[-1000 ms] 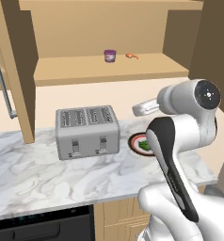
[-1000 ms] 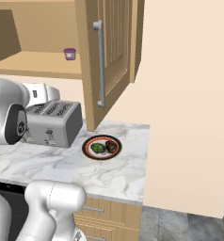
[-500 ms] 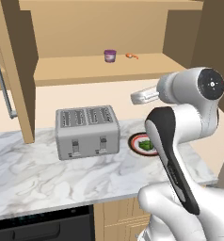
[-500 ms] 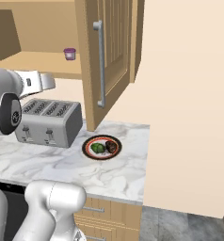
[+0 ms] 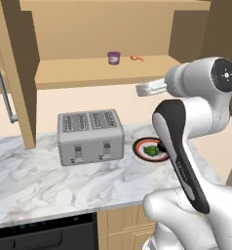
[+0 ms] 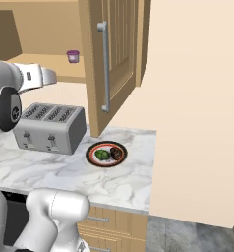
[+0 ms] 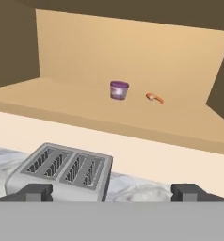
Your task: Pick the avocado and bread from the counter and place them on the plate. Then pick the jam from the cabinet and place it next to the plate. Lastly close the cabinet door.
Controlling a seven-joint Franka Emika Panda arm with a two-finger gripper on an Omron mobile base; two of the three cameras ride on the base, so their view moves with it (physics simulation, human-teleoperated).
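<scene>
The plate [image 6: 107, 146] lies on the counter [image 6: 133, 177] right of the toaster, with the green avocado [image 6: 101, 155] and the dark brown bread [image 6: 116, 154] on it. From the left base view my arm hides part of the plate [image 5: 139, 147], and the avocado [image 5: 150, 150] shows beside it. The purple jam [image 7: 119, 90] stands on the shelf of the open cabinet [image 5: 79, 73]. My gripper [image 7: 111, 193] is open and empty, hanging in the air above the toaster and in front of the shelf, well short of the jam [image 5: 114, 57].
A silver toaster [image 5: 90, 135] stands on the counter under my hand. A tiny orange item [image 7: 154, 98] lies just right of the jam. The right cabinet door [image 6: 114, 64] with its bar handle [image 6: 104, 66] swings out over the plate; the left door [image 5: 15, 73] is open too.
My hand has risen from just above the toaster's top up towards the shelf's height. Plate, avocado, bread and jam have not moved.
</scene>
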